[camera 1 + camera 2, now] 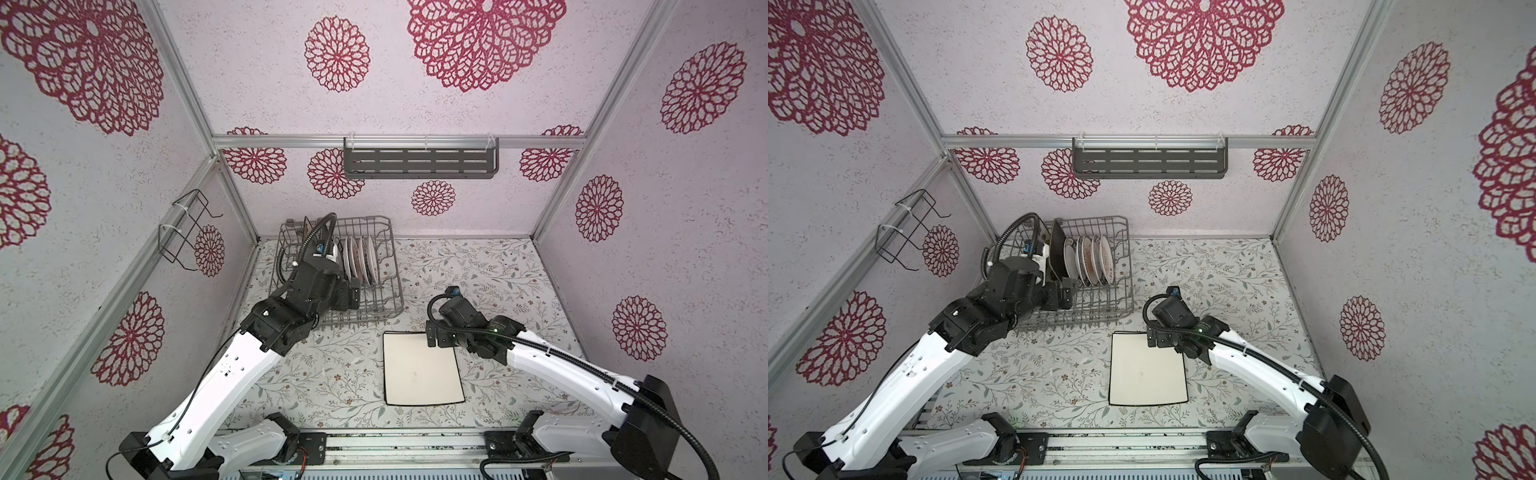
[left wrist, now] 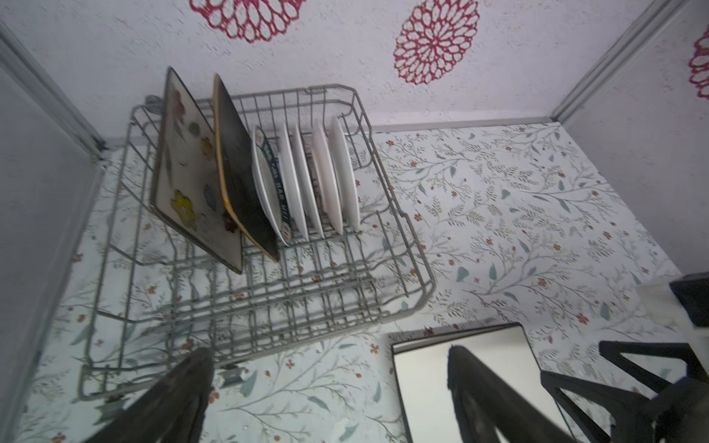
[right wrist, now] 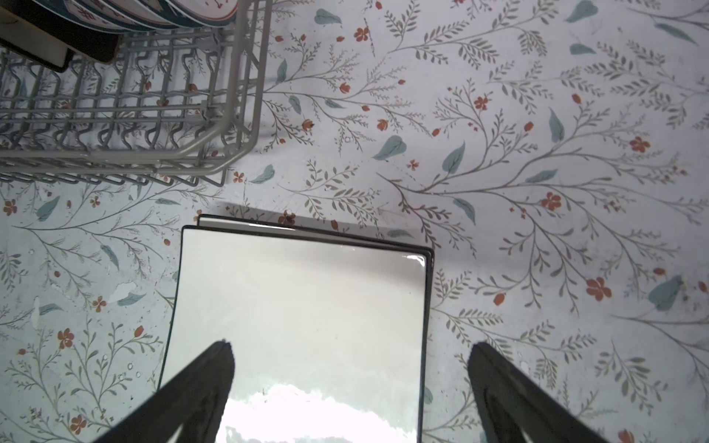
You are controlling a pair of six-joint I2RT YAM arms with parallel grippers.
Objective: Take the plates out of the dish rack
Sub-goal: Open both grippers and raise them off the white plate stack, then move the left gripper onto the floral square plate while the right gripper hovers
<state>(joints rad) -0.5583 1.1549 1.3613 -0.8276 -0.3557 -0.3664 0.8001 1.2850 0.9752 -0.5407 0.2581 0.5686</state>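
Note:
The grey wire dish rack (image 1: 398, 286) (image 1: 1130, 274) (image 2: 399, 214) stands at the back left of the table. Upright in it are a cream floral plate (image 2: 188, 172), a dark brown plate (image 2: 241, 184) (image 1: 1057, 253) and several small round white plates (image 2: 307, 180) (image 1: 359, 257). Two white black-rimmed plates (image 1: 422, 370) (image 1: 1146, 370) (image 3: 299, 307) lie stacked flat in front of the rack. My left gripper (image 2: 328, 354) (image 1: 353, 293) is open and empty above the rack's near side. Also open and empty, my right gripper (image 3: 353, 345) (image 1: 432, 336) hovers over the stack's far right corner.
A grey slotted shelf (image 1: 419, 162) hangs on the back wall. A small black wire holder (image 1: 183, 232) is fixed to the left wall. The table has a floral cover (image 1: 498, 282). A metal rail (image 1: 395, 449) runs along the front edge between the arm bases.

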